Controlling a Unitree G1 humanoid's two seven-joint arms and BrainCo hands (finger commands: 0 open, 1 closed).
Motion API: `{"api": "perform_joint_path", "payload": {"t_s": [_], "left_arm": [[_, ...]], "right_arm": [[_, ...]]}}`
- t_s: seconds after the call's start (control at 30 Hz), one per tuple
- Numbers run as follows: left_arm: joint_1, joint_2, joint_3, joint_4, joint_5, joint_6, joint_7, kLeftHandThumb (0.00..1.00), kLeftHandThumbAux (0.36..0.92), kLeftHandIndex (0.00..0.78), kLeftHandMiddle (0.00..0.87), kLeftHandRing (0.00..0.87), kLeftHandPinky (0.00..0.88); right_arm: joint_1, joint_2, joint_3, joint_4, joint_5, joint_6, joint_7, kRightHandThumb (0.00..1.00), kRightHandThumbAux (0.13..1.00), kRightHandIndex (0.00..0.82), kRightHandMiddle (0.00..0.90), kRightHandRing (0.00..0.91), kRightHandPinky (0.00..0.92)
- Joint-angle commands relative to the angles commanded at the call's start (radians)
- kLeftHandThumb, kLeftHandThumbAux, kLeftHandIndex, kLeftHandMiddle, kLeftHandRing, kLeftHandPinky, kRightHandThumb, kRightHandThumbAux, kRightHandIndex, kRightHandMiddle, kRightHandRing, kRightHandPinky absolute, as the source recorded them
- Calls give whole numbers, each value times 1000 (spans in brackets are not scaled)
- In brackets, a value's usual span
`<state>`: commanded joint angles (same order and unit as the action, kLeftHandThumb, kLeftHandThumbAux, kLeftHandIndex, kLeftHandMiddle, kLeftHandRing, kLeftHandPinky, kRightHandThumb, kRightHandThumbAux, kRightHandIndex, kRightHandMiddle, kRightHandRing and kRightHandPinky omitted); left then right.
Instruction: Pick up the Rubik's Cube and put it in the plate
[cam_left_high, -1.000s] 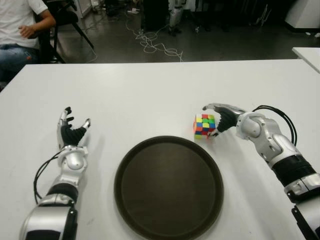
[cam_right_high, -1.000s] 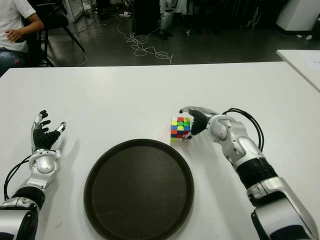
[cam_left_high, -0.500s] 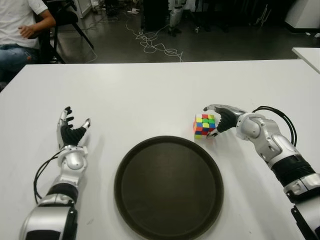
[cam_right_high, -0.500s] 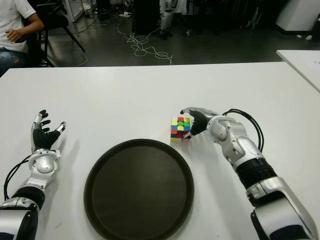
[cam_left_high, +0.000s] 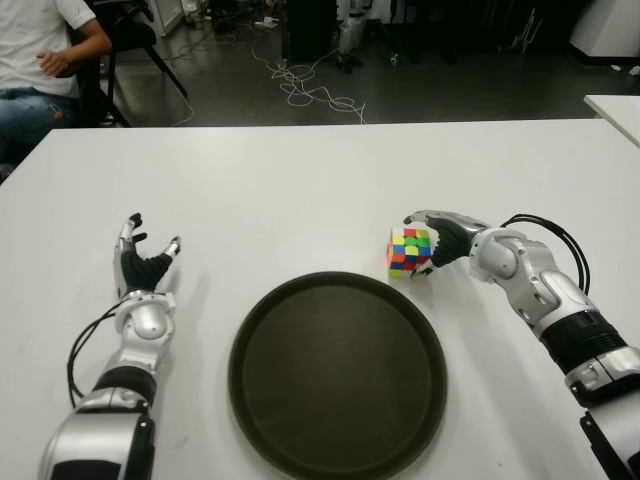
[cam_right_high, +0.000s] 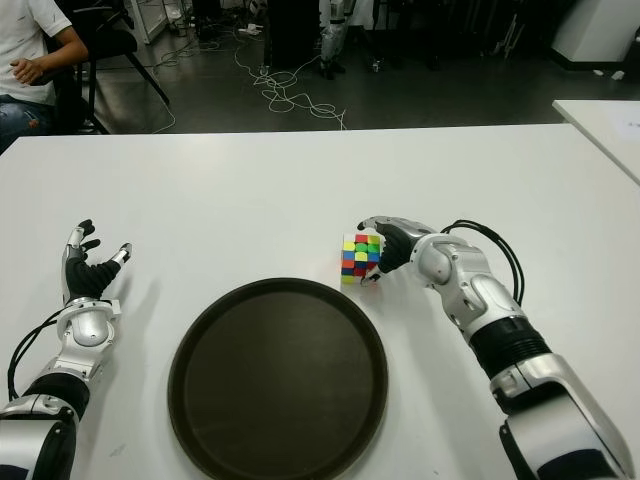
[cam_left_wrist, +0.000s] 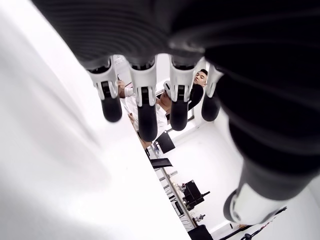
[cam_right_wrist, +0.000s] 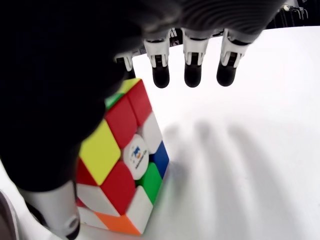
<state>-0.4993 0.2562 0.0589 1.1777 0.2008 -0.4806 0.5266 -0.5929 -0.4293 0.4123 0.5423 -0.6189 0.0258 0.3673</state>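
- Head stereo pair: looks forward and down across white table (cam_left_high: 300, 180); both eyes share plate (cam_right_high: 277, 378), both arms, floor beyond.
- Left wrist view: very close under left hand (cam_left_wrist: 200, 60), skimming along tabletop toward a seated person.
- Right wrist view: close behind right hand (cam_right_wrist: 100, 65), facing Rubik's Cube (cam_right_wrist: 122, 165); cube shared with head pair.
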Motion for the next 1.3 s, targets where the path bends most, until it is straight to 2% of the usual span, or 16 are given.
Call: {"api": "perform_joint_path", "payload": {"t_s": [0.17,0.37,0.9,1.0,1.3], "left_arm": [[0,0,0,-1,0,-2,-2,2,710,113,155,159,160],[0,-3,4,-4,-5,1,-5,2,723,109,159,169,198],[-5,-5,6,1,-8,7,-5,35,738,113,159,176,214],[-6,-5,6,2,-9,7,-6,33,734,111,155,165,185],[-6,-3,3,2,-4,11,-5,29,732,105,150,158,175]], "right_arm": [[0,0,2,-6,0,8,11,0,757,11,59,59,12],[-2,0,7,-8,-7,15,14,0,758,3,59,59,13],[-13,-6,17,15,-20,-19,-15,0,754,0,38,36,0],[-17,-7,16,22,-17,-36,-25,0,774,5,38,37,6],[-15,-6,5,22,4,-66,-29,0,831,17,52,54,26]]}}
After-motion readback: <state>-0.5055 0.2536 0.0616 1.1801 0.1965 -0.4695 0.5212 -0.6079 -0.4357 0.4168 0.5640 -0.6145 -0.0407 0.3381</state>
